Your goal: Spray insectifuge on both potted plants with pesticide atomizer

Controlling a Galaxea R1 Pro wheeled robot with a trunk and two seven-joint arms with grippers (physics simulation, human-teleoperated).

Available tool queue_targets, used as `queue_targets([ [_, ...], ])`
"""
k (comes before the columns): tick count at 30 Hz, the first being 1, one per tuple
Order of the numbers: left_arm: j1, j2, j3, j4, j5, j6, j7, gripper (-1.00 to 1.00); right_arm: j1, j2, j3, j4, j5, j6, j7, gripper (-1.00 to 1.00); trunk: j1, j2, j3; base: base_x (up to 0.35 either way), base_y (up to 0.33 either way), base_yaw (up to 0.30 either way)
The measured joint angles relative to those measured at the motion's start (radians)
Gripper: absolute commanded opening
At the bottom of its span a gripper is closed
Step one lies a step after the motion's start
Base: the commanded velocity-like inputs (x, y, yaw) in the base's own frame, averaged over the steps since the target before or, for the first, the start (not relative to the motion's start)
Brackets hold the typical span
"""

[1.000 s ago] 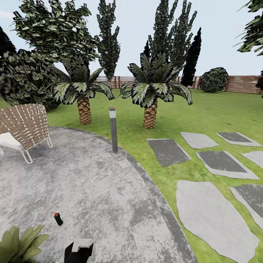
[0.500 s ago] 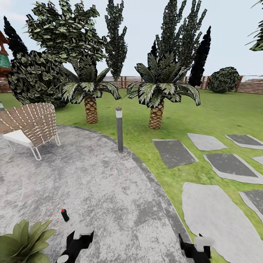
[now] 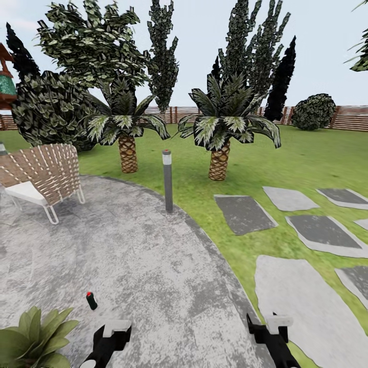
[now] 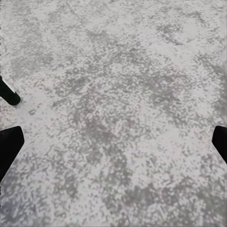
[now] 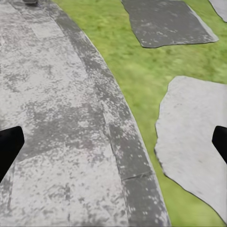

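The pesticide atomizer, a tiny dark bottle with a red tip, stands upright on the garden's grey paved circle. Its dark base appears in the left wrist view, off to one side of the fingers. My left gripper hovers open just right of and nearer than the bottle, holding nothing. My right gripper hangs open over the circle's edge, also holding nothing. One potted plant, a low rosette of green leaves, sits at the bottom left corner. The insectifuge is out of view.
A woven chair stands at the left. A grey lamp post rises at the circle's far rim. Two palms grow on the lawn behind. Stepping stones lie to the right, with a slatted fence far back.
The camera shifted over the last second, bringing both arms into sight. In the last half second the right gripper rose a little; the atomizer has not moved.
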Motion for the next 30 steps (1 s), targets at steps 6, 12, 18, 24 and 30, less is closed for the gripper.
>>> queue_targets([
  [6, 0.0, 0.003, 0.001, -0.002, 0.0, 0.0, 0.0, 1.0, -0.001, 0.0, 0.0, 0.002, 0.002, 0.0, 0.0, 1.0, 0.0, 0.0, 0.0, 0.0, 0.0, 0.249],
  [12, 0.0, 0.003, 0.001, -0.002, 0.001, 0.0, 0.0, 1.0, 0.0, 0.0, 0.0, 0.002, 0.002, 0.0, 0.0, 1.0, 0.0, 0.0, 0.0, 0.0, 0.0, 0.273],
  [18, 0.0, 0.003, 0.001, -0.001, 0.001, 0.0, 0.0, 1.0, -0.001, 0.0, 0.0, 0.003, 0.003, 0.0, 0.0, 1.0, 0.0, 0.0, 0.0, 0.0, 0.0, 0.275],
  [24, 0.0, 0.003, 0.001, 0.0, 0.001, 0.0, 0.0, 1.0, -0.001, 0.001, 0.0, 0.003, 0.004, 0.0, 0.0, 1.0, 0.0, 0.0, 0.0, 0.0, 0.0, 0.275],
  [30, 0.0, 0.003, 0.001, 0.001, 0.001, 0.0, 0.0, 1.0, -0.001, 0.0, 0.0, 0.003, 0.004, 0.0, 0.0, 1.0, 0.0, 0.0, 0.0, 0.064, 0.0, 0.275],
])
